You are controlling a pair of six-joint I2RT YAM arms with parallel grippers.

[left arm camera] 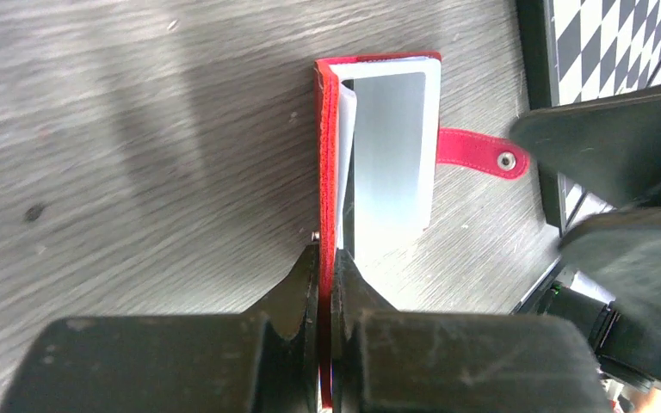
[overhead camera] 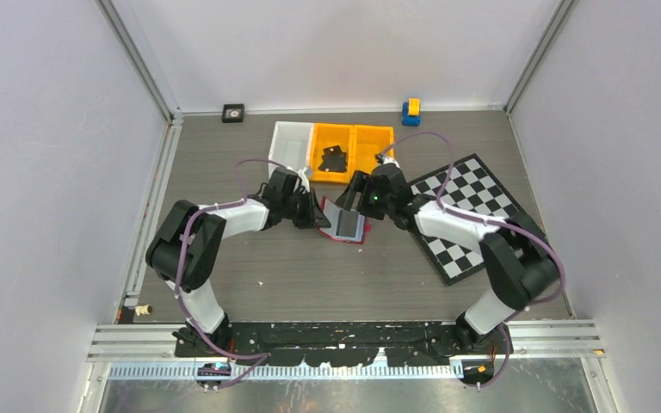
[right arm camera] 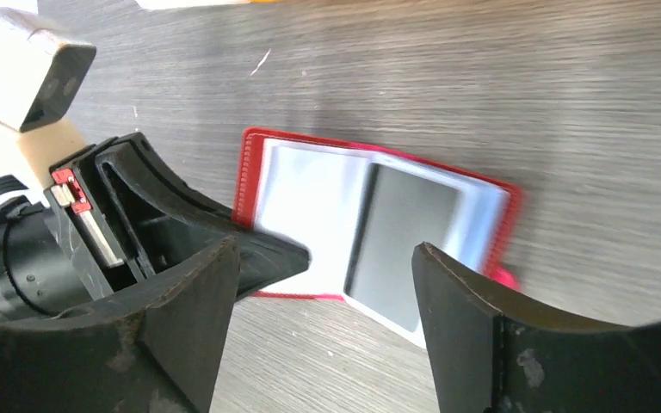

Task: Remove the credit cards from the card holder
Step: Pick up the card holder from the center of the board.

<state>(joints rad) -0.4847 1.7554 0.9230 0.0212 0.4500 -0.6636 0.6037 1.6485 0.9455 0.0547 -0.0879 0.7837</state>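
Note:
The red card holder (overhead camera: pixel 345 227) lies open on the table between both arms, its pale clear sleeves fanned up. My left gripper (left arm camera: pixel 327 268) is shut on the edge of its red cover (left arm camera: pixel 324 146), which stands upright. The snap tab (left arm camera: pixel 482 153) lies flat to the right. A grey flat rectangle (right arm camera: pixel 403 249) sits inside one sleeve; I cannot tell whether it is one of the credit cards. My right gripper (right arm camera: pixel 325 251) hangs open just over the sleeves with nothing between its fingers. The card holder (right arm camera: pixel 254 163) shows there with the left gripper's fingers on its left edge.
A chequered board (overhead camera: pixel 473 215) lies to the right under the right arm. At the back stand a white bin (overhead camera: pixel 291 142) and two orange bins (overhead camera: pixel 372 144), one holding black pieces. A blue-and-yellow block (overhead camera: pixel 410 112) and a small black square (overhead camera: pixel 233 113) sit by the far wall.

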